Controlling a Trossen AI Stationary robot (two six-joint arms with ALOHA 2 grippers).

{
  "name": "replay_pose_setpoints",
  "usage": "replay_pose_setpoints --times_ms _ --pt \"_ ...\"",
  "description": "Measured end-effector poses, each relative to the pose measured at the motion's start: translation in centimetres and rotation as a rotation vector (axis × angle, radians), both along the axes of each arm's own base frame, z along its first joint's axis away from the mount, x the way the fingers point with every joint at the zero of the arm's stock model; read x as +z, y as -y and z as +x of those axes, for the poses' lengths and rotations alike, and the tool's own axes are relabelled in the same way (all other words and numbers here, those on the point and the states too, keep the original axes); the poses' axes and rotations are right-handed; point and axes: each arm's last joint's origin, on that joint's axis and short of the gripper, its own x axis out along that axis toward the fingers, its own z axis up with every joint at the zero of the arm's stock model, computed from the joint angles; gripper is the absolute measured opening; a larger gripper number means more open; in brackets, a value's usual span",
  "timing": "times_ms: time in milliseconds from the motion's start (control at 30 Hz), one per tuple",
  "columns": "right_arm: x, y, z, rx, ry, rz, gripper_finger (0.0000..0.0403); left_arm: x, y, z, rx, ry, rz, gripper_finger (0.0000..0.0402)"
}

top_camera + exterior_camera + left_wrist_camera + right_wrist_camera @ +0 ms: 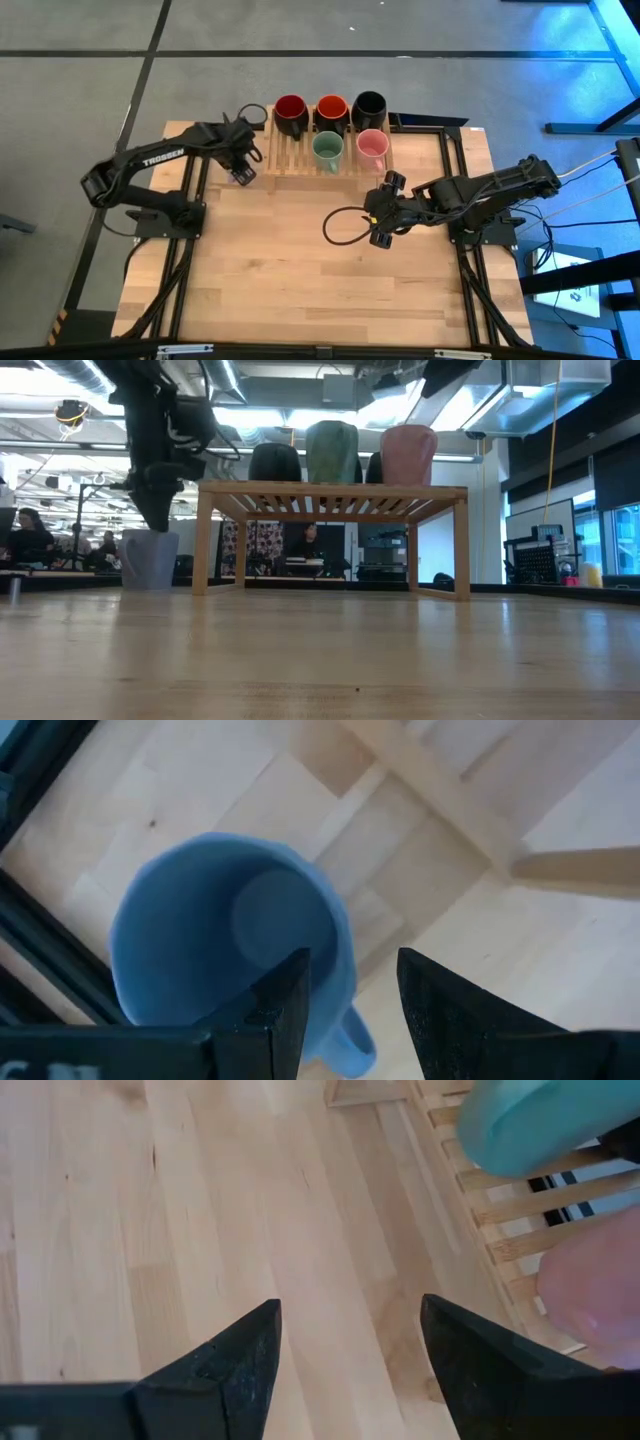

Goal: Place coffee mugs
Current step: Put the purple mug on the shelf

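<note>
Lavender-blue and handled, the last small ceramic mug [225, 935] stood on the pale wooden table [300, 290] directly beneath the left gripper [350, 1005], whose dark fingers were parted, one over the mug's rim wall and one outside it, near the handle. Just beyond that gripper stood a low slatted wooden rack [290, 155] already bearing five mugs: a dark mug with a red inside [290, 112], a second like it [331, 113], a black mug [370, 110], a green mug [327, 151] and a pink mug [372, 148]. Further right, the right gripper [383, 210] waited over bare table, fingers spread and empty, with the rack ahead of it.

I judged the risk to be a pinch on the thin rim wall: an off-centre close could tip the mug or let it swing on lifting, knocking the rack's leg close beside it.

Only the left wrist view showed the fingers straddling the rim. The low view showed the mug resting on the table beside the rack, which the overhead view largely hid under the arm.
</note>
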Motion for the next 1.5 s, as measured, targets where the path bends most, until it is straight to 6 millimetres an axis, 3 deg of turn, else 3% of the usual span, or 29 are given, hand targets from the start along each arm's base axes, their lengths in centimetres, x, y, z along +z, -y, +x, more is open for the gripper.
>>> replay_pose_setpoints --times_ms 300,400,533,700,967,1100,1300,1500 --pt "0.0 0.0 0.0 0.000 -0.001 0.000 0.0229 -2.5 -0.5 0.2 -0.018 -0.117 -0.055 0.0136" --pt "0.0 0.0 0.0 -0.001 0.000 0.001 0.0229 -2.9 -0.6 0.2 -0.025 -0.131 -0.065 0.0102" --pt "0.0 0.0 0.0 -0.001 0.000 0.001 0.0229 -2.8 -0.6 0.3 -0.021 -0.117 -0.071 0.0027" --pt "0.0 0.0 0.0 -0.002 0.000 0.002 0.0229 -1.4 0.5 0.1 0.033 -0.101 -0.084 0.0016" --pt "0.0 -0.2 0.5 -0.008 0.057 0.023 0.0229 5.1 6.2 0.9 0.051 0.050 -0.132 0.0016" --pt "-1.5 -0.8 0.9 0.007 0.086 0.032 0.0229 6.8 9.9 1.7 0.037 0.110 -0.177 0.0016" --pt "-4.3 -2.1 1.4 0.033 0.154 0.037 0.0229 6.4 14.8 3.8 0.009 0.158 -0.246 0.0016" --pt "-5.8 -2.8 1.3 0.040 0.181 0.022 0.0229 4.3 18.3 7.3 -0.031 0.176 -0.286 0.0016"
